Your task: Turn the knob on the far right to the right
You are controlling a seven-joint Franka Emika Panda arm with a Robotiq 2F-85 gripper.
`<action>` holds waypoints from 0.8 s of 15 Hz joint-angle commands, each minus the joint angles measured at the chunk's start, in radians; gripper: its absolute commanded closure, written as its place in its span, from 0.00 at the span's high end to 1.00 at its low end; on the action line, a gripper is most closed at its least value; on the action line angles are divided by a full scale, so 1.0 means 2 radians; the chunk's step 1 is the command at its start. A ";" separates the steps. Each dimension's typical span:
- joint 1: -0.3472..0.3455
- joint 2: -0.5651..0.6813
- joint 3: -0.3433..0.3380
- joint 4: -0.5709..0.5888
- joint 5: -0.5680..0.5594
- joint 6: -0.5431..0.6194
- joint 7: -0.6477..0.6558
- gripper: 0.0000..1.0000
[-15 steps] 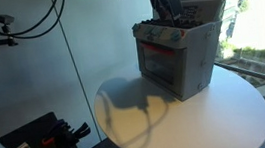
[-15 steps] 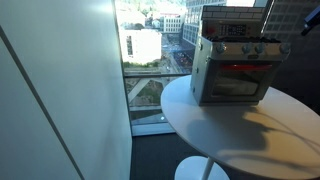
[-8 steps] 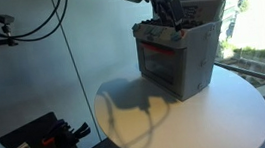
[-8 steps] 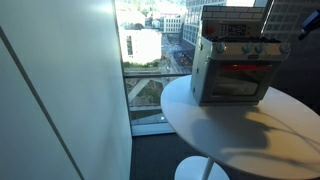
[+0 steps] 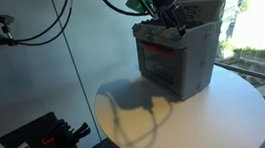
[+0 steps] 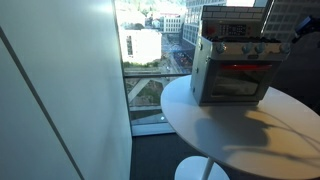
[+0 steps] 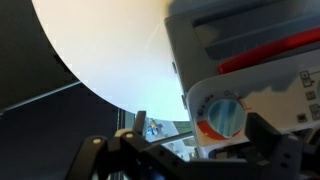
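Note:
A grey toy oven (image 5: 176,61) with a red door handle stands on the round white table (image 5: 208,116); it also shows in an exterior view (image 6: 235,72). A row of knobs (image 6: 247,48) runs along its top front. In the wrist view one round blue knob (image 7: 223,115) with an orange ring sits on the white panel. My gripper (image 7: 200,128) is open. The knob lies between the fingers, nearer the right finger (image 7: 262,132), with no contact visible. In an exterior view the gripper (image 5: 173,19) hangs at the oven's top front edge.
The table stands beside a tall window; its edge (image 6: 170,110) is near the glass. Black cables (image 5: 26,26) hang behind the arm. Dark equipment (image 5: 49,134) sits on the floor beside the table.
The arm has shifted slightly and the gripper has come a little lower toward the oven's knob row. The oven has not moved.

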 commanded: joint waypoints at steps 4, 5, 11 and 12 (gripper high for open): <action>0.006 0.000 0.004 -0.005 0.017 0.024 -0.011 1.00; 0.006 0.001 0.004 -0.005 0.019 0.026 -0.013 1.00; 0.006 0.008 0.007 -0.005 0.038 0.037 -0.022 1.00; 0.006 0.010 0.007 -0.005 0.040 0.038 -0.024 1.00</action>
